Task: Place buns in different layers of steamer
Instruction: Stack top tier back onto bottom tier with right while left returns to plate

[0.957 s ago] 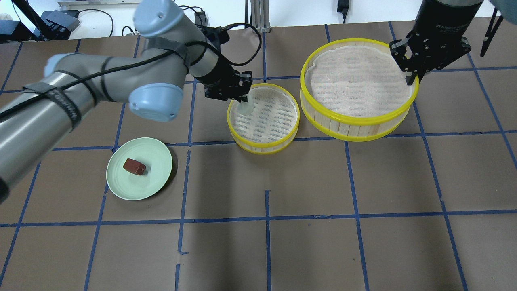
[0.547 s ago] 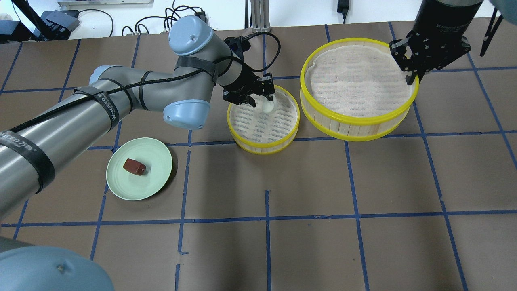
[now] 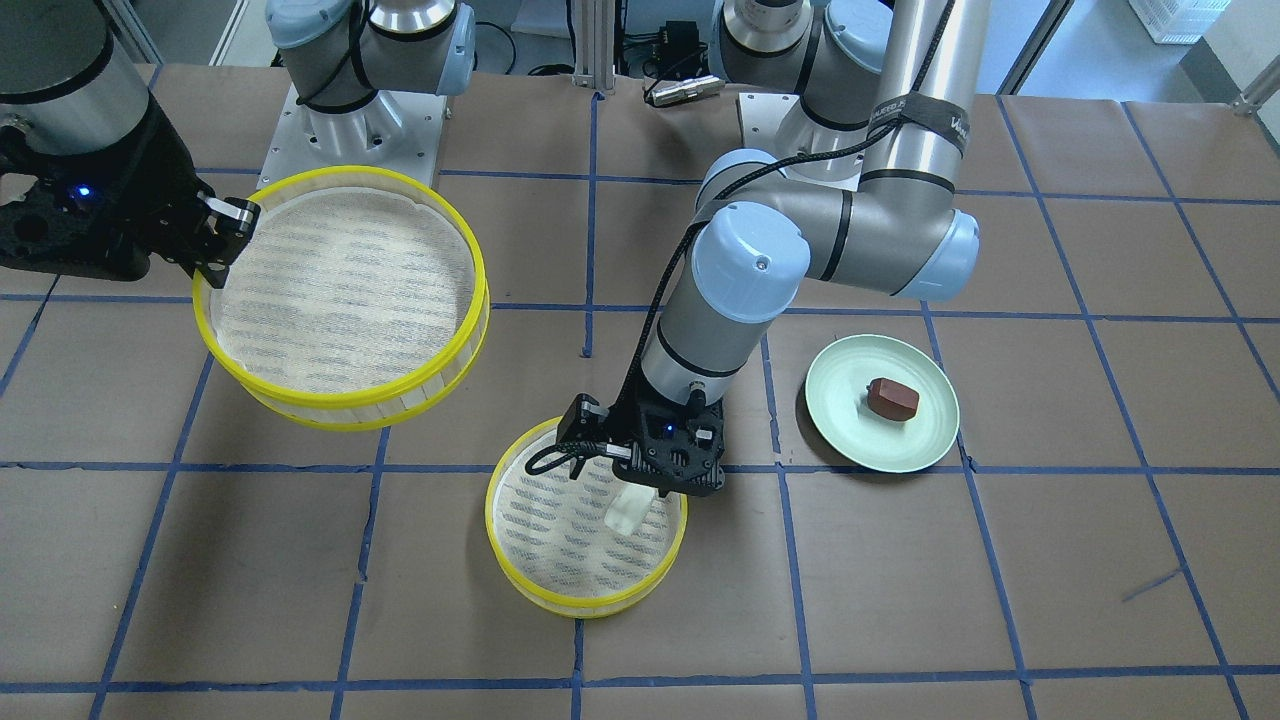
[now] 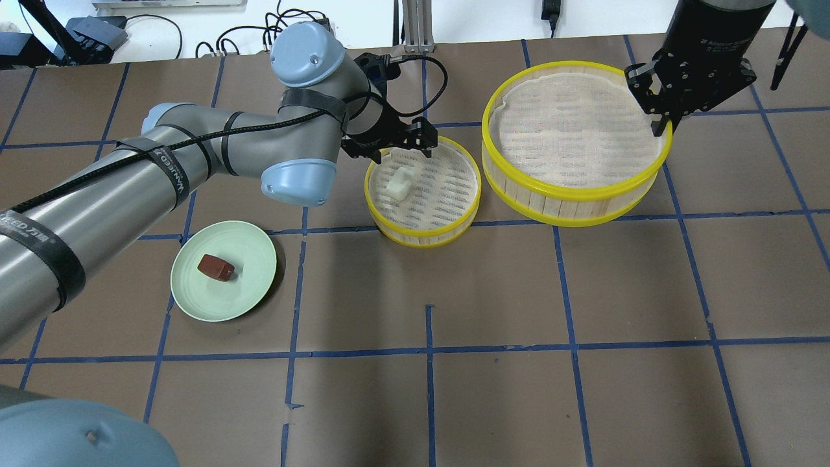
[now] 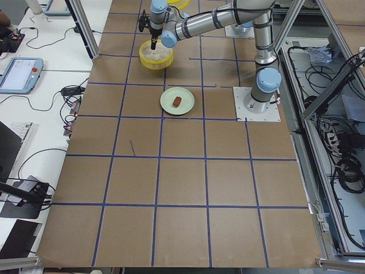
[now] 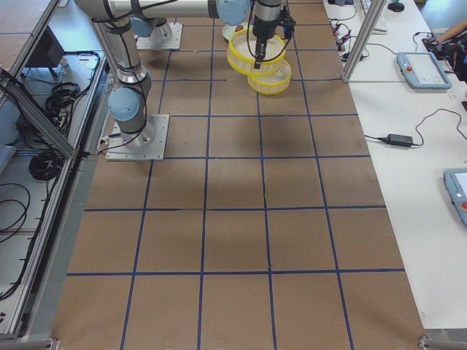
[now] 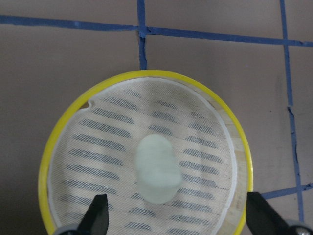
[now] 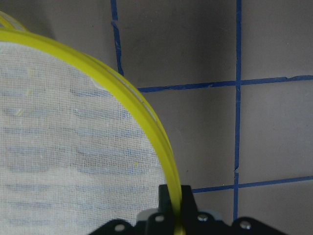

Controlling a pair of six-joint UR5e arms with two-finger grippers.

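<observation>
— How did the surface look from behind the robot?

— The table (image 4: pixel 583 402) was covered in brown paper, ruled into large squares by blue tape (image 4: pixel 428 353). Nearest, on the left side, sat a pale green plate (image 4: pixel 254 258). The reddish-brown bun (image 4: pixel 215 267) lay on it, a little left of the middle.

— And the white one?

— Farther out, the white bun (image 4: pixel 398 182) lay on the mesh bottom of a yellow-rimmed steamer layer (image 4: pixel 423 228), left of centre and clear of the wall. The left arm (image 4: pixel 194 155) reached across to it. The left jaws hung over that layer's far rim, spread wide and holding nothing. The wrist camera showed the fingertips (image 7: pixel 98 215) well apart, with the bun lower down between them.

— The other side?

— Just right of that layer was the second steamer layer (image 4: pixel 570 192), which looked larger in the overhead view. The right jaws were clamped on its rim at the far right, and the wrist view showed the yellow edge pinched between them.

— And the room?

— Past the table's far edge ran a white surface (image 4: pixel 486 19) with an aluminium post (image 4: pixel 412 26). The side views showed white desks on the operators' side with a teach pendant (image 5: pixel 20 74) and a power brick (image 6: pixel 398 138). Black cables (image 5: pixel 344 170) lay behind the robot.
</observation>
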